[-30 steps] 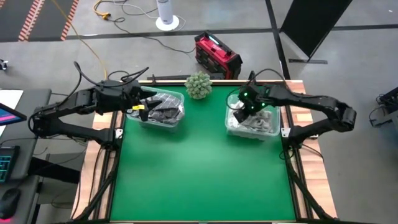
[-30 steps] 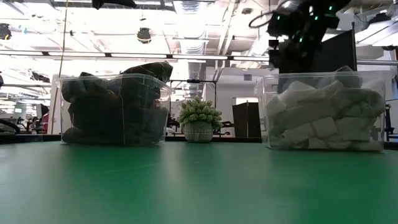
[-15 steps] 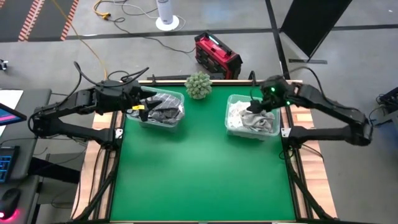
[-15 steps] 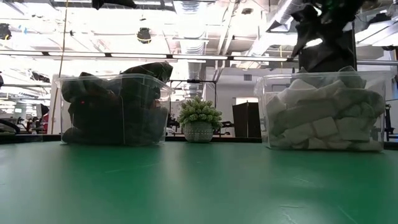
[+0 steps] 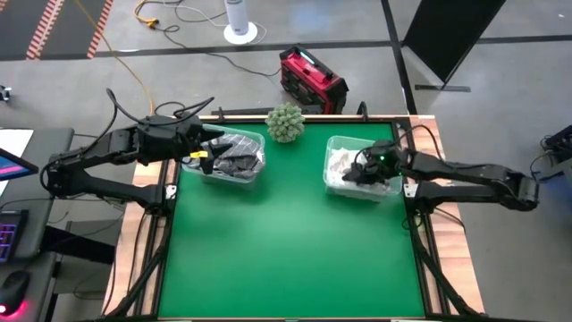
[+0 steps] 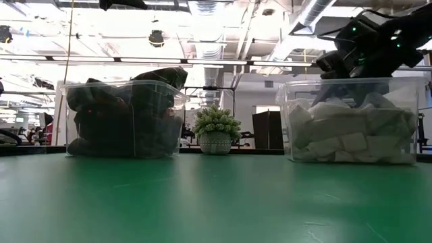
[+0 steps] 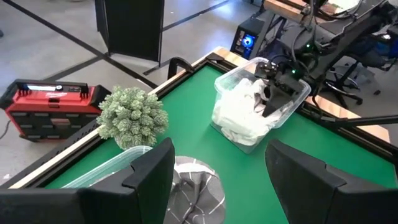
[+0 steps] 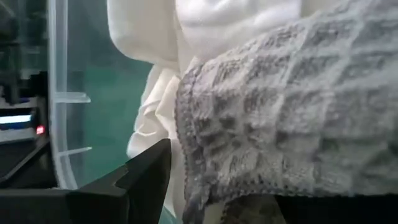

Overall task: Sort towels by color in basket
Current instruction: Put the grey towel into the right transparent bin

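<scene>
green counter (image 5: pixel 286 241) with two clear plastic bins at the far side, a small potted plant (image 5: pixel 285 122) between them. left bin (image 5: pixel 229 157) packed with dark towels (image 6: pixel 128 115) – dark grey and plaid, heaped above the rim in the low view. right bin (image 5: pixel 362 170) filled with pale towels (image 6: pixel 351 128), white and light grey, folded and crumpled together.

right end effector (image 5: pixel 357 172) low over the right bin, down among the pale towels, arm stretched in from the counter's right edge. fingers spread, not pinching anything. in the right wrist view, one dark finger (image 8: pixel 146 177) right beside a light grey waffle-weave towel (image 8: pixel 280 118), white cloth (image 8: pixel 205 37) lying behind it, the bin's clear wall (image 8: pixel 59 93) off to one side. hard to say whether the finger touches the waffle towel or only sits close to it.

left end effector (image 5: pixel 198 143) over the far left corner of the left bin, above the dark towels. fingers (image 7: pixel 149 174) held wide apart in the left wrist view, nothing between them – a grey patterned cloth (image 7: pixel 196 186) just below.

beyond the counter on the floor: a red and black box (image 5: pixel 311 79), a white round stand (image 5: pixel 239 25), loose cables. keyboard and screen edge at the far left of the high view.
</scene>
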